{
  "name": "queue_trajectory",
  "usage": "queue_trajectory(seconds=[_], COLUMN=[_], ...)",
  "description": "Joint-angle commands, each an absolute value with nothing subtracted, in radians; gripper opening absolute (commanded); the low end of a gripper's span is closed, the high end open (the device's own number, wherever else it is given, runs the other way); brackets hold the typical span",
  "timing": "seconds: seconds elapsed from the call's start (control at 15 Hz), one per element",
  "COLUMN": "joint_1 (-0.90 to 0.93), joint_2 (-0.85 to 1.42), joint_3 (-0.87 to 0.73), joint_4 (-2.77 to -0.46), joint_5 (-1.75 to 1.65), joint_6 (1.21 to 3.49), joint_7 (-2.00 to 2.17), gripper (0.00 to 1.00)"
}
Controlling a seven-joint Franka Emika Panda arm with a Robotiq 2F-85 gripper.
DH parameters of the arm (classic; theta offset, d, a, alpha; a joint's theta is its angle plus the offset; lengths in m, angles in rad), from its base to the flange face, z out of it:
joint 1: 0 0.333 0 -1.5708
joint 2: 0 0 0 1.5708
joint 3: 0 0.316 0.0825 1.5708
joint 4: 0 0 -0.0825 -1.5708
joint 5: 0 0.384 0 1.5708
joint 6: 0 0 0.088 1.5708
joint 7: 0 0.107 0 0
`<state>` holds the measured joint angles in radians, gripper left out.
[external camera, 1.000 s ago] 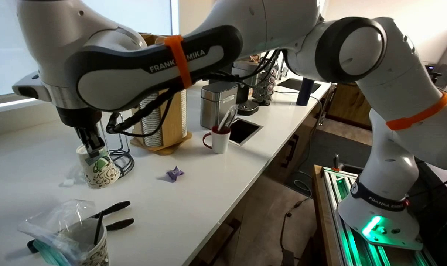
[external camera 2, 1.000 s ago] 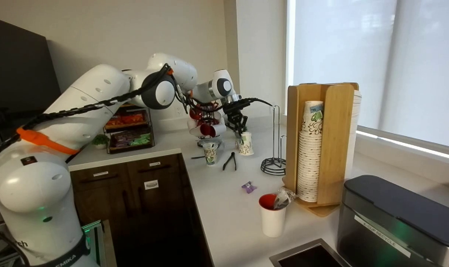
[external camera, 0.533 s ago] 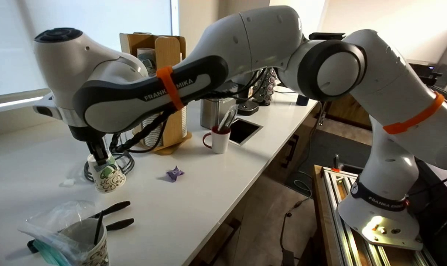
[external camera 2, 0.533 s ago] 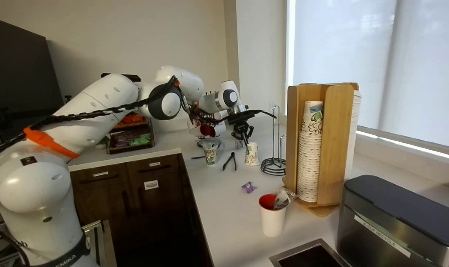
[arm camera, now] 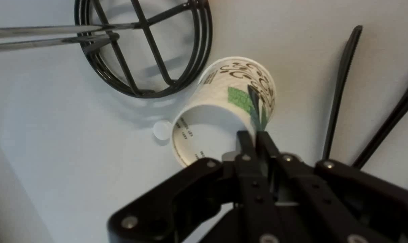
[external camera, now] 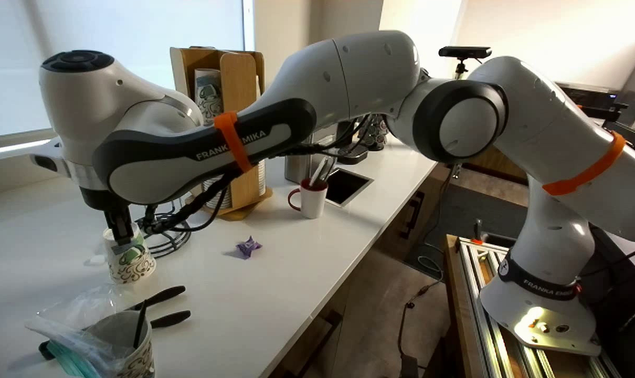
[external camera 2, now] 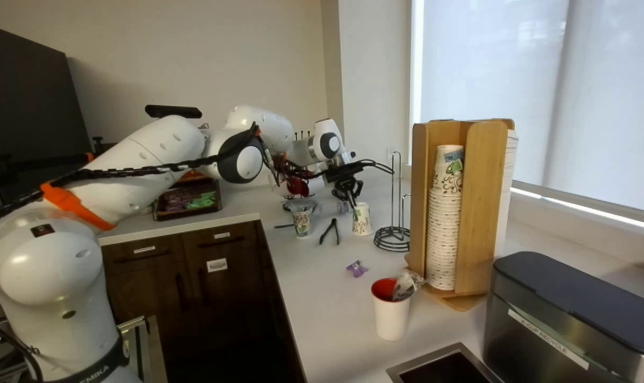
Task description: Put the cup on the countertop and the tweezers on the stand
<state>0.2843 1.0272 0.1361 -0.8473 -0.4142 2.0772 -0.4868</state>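
One cup [arm camera: 221, 96] is standing narrow end up beneath the pincer [arm camera: 254, 136], whose tips are pinching its upper edge; it is apparently resting on the countertop [external camera: 254, 294], though the views are not proving contact. The tweezers [arm camera: 341, 81] are lying to the pincer's right in the wrist view, both legs running roughly the way its tips are pointing, while the stand [arm camera: 144, 24] is sitting ahead and left. The coming reach, after letting go, is probably hinging on that rightward offset.
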Motion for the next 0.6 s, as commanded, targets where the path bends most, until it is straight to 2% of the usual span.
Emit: queue_trajectory(seconds=[0.0,0.2,0.47,0.53], joint_1=[0.292,0.289,0.24,0.231], joint_2=[1.062,1.05,1.04,1.039], joint_3=[0.161,0.177,0.291,0.31], joint_4=[-0.776,-0.767,-0.753,-0.749], joint_5=[-0.39,-0.38,-0.277,-0.254], joint_6=[2.029,1.978,1.924,1.887], joint_7=[-0.518,-0.509,-0.661,-0.692], gripper=[0.43,0.66,0.96,0.99])
